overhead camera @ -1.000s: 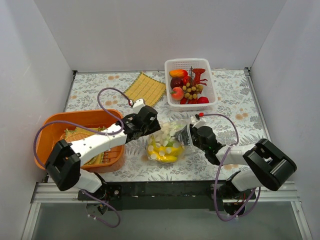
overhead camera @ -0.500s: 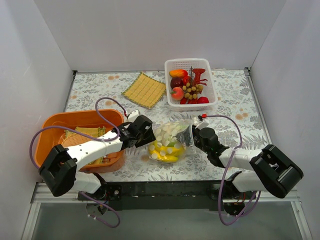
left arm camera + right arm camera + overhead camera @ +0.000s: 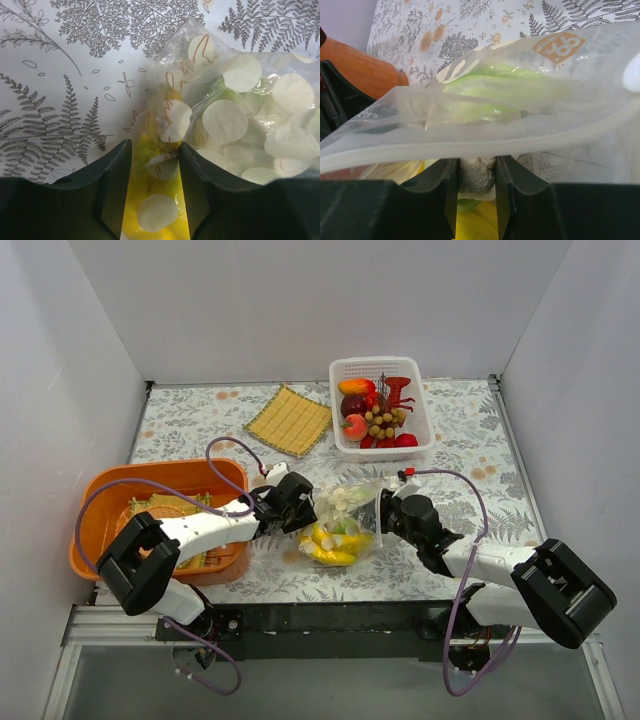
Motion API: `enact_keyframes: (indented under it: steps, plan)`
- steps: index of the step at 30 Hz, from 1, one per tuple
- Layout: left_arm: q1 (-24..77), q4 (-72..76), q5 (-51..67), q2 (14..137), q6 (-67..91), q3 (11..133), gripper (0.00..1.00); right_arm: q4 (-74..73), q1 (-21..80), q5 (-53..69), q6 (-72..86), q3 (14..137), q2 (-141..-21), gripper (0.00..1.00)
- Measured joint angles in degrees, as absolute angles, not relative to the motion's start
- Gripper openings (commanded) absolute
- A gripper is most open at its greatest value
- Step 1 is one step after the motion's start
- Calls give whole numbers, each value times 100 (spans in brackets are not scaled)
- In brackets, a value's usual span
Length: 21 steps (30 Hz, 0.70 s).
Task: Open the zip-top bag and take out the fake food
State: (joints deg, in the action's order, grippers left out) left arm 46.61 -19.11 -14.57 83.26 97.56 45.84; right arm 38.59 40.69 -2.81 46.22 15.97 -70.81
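Zip-top bag [image 3: 338, 508] clamped in right jaws as anchor, left jaws apart astride far end, probably to pull open.

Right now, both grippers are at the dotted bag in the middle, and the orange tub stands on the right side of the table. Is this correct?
Not quite. The top view shows the orange tub on the left side, beside the left arm. The rest is right.
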Motion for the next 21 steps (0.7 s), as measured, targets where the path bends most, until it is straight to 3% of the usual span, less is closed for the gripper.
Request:
enact_keyframes:
  steps: [4, 7, 13, 21]
  plan:
    - [4681, -1608, -1603, 8401, 9745, 4530, 15, 3583, 4069, -270, 4613, 1704, -6978, 1]
    - [4681, -1468, -1787, 8444, 9773, 4497, 7, 3345, 4069, -226, 4611, 1817, -6882, 1]
    - [4711, -1372, -2132, 8510, 9791, 4504, 0, 2766, 4062, -222, 4602, 1984, -6486, 1]
    - [4772, -1455, -2460, 8606, 9697, 4687, 0, 2038, 4062, -228, 4497, 2255, -6128, 1]
